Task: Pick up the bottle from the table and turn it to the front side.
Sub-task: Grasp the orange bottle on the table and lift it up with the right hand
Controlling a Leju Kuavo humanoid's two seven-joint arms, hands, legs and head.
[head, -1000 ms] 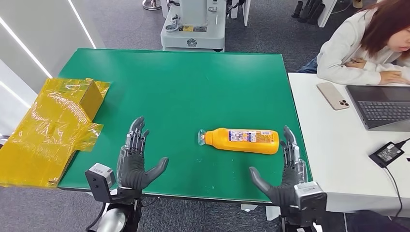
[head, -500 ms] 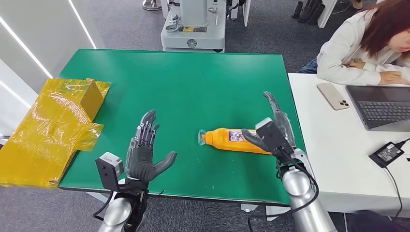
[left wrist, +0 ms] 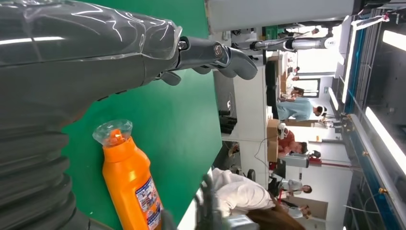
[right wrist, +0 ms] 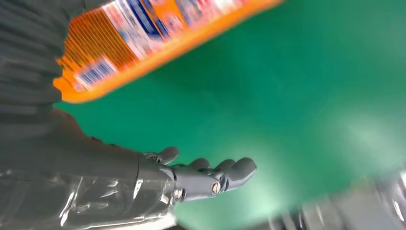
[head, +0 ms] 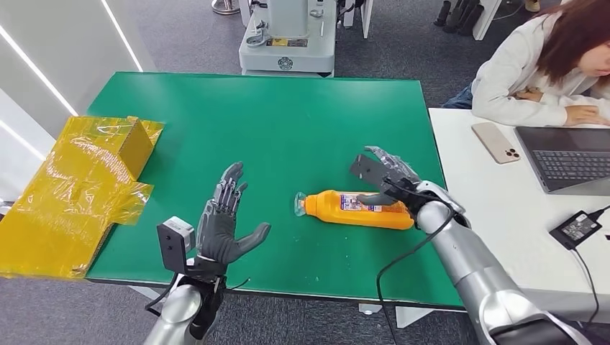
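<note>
one orange bottle (head: 358,208) lies sideways on the green table (head: 288,122), cap on.

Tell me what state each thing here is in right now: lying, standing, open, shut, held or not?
bottle: lying on its side on the green table, cap on, not lifted.
right hand: open, fingers spread over the bottle; grip not closed.
left hand: open, holding nothing, palm toward the bottle.
laptop: open on the white table.
phone: lying flat, back up.
yellow box: not flattened, sides raised.
</note>
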